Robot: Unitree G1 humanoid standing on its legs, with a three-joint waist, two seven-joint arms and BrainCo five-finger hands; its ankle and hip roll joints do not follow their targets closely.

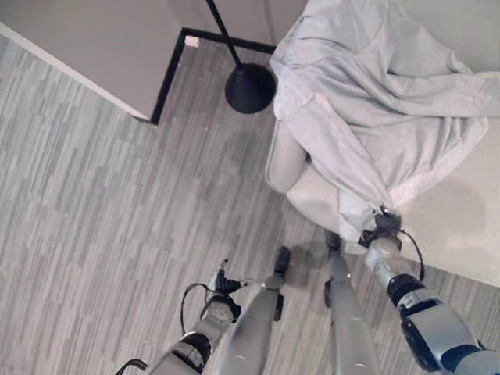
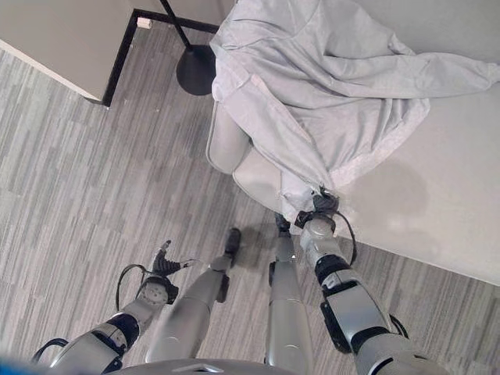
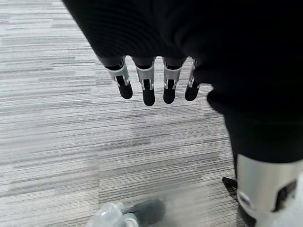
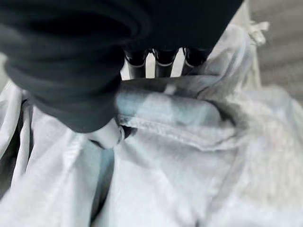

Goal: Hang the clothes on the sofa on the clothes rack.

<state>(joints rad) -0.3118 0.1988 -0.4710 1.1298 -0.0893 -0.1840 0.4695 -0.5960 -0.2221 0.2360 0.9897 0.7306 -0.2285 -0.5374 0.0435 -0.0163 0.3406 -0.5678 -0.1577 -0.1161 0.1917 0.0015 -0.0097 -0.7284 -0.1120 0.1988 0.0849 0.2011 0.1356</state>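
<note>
Right now the right hand (image 1: 380,225) is up at the front edge of the sofa (image 1: 461,226), pressed into the sleeve end of a pale grey top (image 1: 375,94). From the right wrist view, the fingers (image 4: 163,64) go down behind a fold of the cloth and the thumb (image 4: 106,135) sits on the near side of it, so the hand is pinching the fold of cloth between them. The rest of the top spreads away from the hand, up and across the sofa seat and over its rounded arm (image 1: 285,160). One sleeve runs off to the robot's right.

The left hand (image 1: 222,282) hangs low by the robot's side, well apart from the sofa. The left wrist view shows its fingers (image 3: 148,85) straight and loose over the floor (image 1: 94,219), with nothing in them.

The floor is grey with thin stripes like planks. Past the sofa arm stands a round black base (image 1: 250,87) with a thin black pole (image 1: 223,33) going up from it. Beside that is a grey wall (image 1: 101,47) with a black skirting board along its foot.

The eye views show the whole top and the room. The right wrist view shows the pinch up close, which is too small to make out from above.
</note>
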